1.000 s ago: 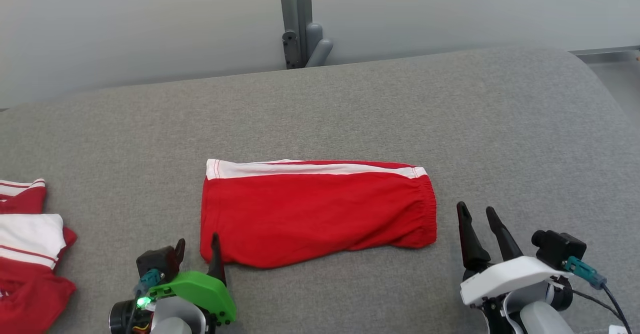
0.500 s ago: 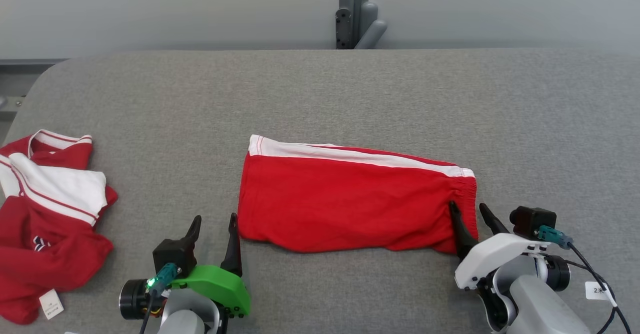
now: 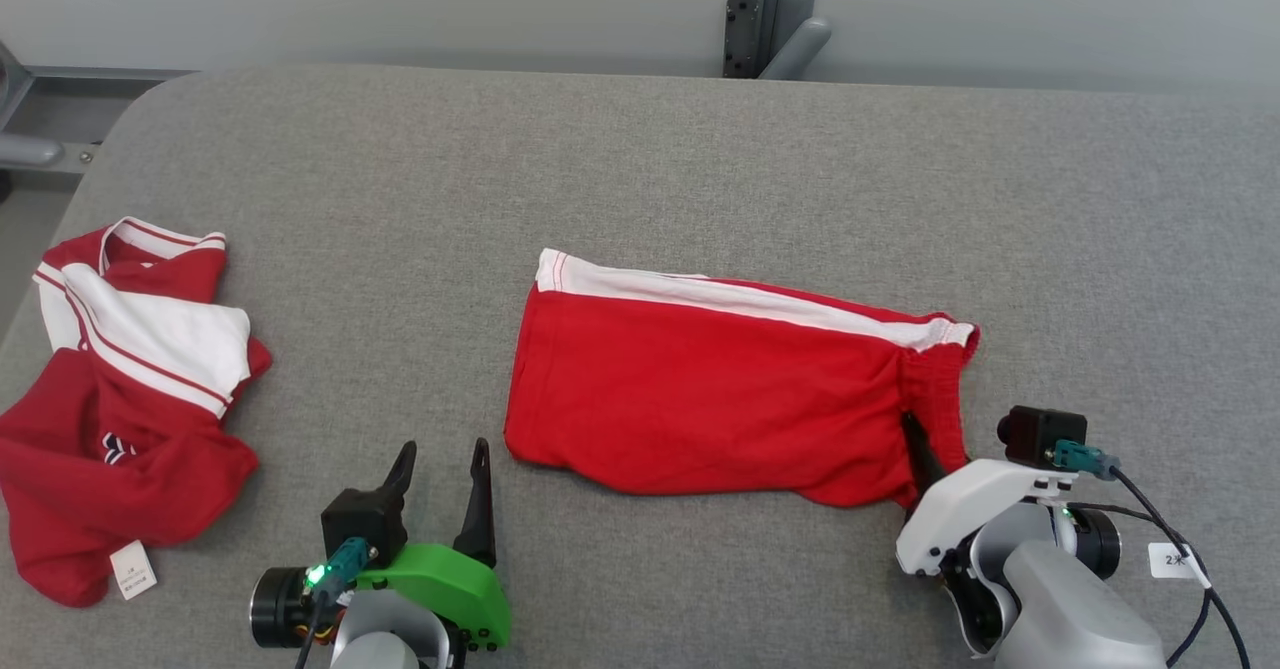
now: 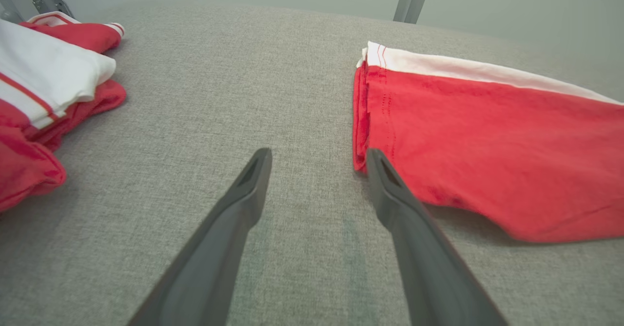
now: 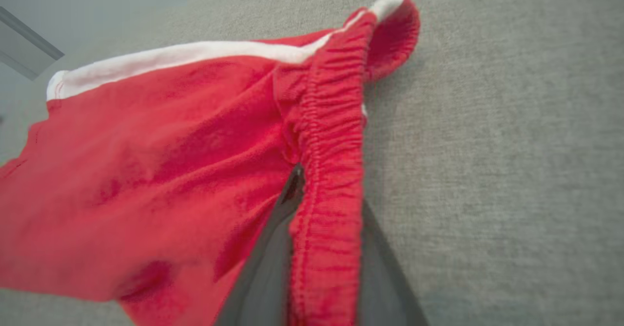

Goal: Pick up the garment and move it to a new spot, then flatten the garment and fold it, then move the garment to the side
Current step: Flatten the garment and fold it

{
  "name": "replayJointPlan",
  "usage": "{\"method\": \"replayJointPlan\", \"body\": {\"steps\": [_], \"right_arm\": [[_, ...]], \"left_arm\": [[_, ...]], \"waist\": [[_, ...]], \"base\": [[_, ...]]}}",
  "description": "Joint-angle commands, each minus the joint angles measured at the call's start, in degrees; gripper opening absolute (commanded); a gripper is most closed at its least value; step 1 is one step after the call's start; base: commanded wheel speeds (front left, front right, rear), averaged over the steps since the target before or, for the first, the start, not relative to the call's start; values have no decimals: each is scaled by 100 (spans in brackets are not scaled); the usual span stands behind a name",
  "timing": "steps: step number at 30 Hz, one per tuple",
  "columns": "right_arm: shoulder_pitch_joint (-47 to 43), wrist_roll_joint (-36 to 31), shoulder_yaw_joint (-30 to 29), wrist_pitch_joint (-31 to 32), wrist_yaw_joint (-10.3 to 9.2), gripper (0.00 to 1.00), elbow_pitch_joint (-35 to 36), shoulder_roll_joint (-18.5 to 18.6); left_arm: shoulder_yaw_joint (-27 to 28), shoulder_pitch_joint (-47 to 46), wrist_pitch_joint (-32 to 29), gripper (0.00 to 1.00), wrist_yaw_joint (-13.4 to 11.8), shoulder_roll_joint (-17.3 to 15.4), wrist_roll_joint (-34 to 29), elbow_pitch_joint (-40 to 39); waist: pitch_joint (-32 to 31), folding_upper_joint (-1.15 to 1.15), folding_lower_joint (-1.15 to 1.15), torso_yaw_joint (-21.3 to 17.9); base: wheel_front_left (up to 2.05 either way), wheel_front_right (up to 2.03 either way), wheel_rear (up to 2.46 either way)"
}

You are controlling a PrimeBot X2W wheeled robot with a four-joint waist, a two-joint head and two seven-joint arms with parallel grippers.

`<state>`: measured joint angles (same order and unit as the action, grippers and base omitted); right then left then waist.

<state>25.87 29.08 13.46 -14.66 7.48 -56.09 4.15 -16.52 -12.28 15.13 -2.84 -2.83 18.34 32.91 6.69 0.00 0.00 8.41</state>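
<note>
There are two garments on the grey padded table, two grippers at its near edge, and one grey post behind the far edge.

The first garment is a pair of red shorts, folded into a long flat band in the middle of the table. A white stripe runs along its far edge, and its gathered waistband is at the right end. The second is a red and white shirt, crumpled in a heap at the left side of the table, well apart from the shorts. One small white label shows at the shirt's near edge.

The right gripper is at the near right corner of the shorts. In the right wrist view the waistband runs down between the two dark fingers: one lies over the red cloth on the left and the other lies on the table side to the right. The right gripper is partly closed and pinches the waistband. The far end of the waistband curls up off the table.

The left gripper is just near and left of the shorts' left end. Its fingers are spread wide and it holds nothing. In the left wrist view, the tip of the left gripper's right finger sits just beside the near left corner of the shorts, over bare table. Whether it touches the cloth I cannot tell. The shirt lies off to its left.
</note>
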Motion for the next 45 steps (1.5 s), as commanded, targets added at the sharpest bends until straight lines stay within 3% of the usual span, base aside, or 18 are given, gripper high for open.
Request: {"method": "replayJointPlan", "body": {"steps": [1,9,13,23,27,30,31,32,33,38,45], "right_arm": [[-101,77,65,85,2,0,-130,-42],[21,522,-32,-20,-9,0,-98,590],[258,561,289,18,0,0,301,933],[114,1936,1660,1130,0,0,2590,868],[156,2137,2113,1383,1,0,2868,671],[248,2144,2342,1404,1,0,2682,470],[279,2127,2365,1344,1,21,2546,406],[307,2102,2381,1271,1,83,2408,341],[347,2074,2408,1186,1,100,2261,276],[479,2050,2496,666,1,100,1807,70],[380,1941,2360,111,1,100,1445,212]], "left_arm": [[16,92,1,100,16,-14,-35,6],[-43,168,1,100,74,-13,9,71],[-244,188,1,100,95,-19,15,164],[-646,-11,1,100,13,-18,246,134],[-805,-50,1,100,-11,-18,362,131],[-925,-70,1,100,-40,-18,427,128],[-958,-75,1,100,-53,-18,448,131],[-985,-79,1,100,-64,-18,443,134],[-1002,-79,1,100,-70,-18,450,138],[-886,-22,1,100,-135,-18,401,105],[-475,150,1,100,-194,-17,224,-69]], "waist": [[-14,0,0,-16],[-155,0,0,-161],[-165,0,0,-262],[-62,0,0,-124],[-33,0,0,164],[-25,0,0,428],[-26,0,0,509],[-33,0,0,587],[-42,0,0,657],[-106,0,0,737],[-217,0,0,352]], "base": [[0,0,0],[0,0,0],[0,0,0],[0,0,0],[0,0,0],[0,0,0],[0,0,0],[0,0,0],[0,0,0],[0,0,0],[0,0,0]]}}
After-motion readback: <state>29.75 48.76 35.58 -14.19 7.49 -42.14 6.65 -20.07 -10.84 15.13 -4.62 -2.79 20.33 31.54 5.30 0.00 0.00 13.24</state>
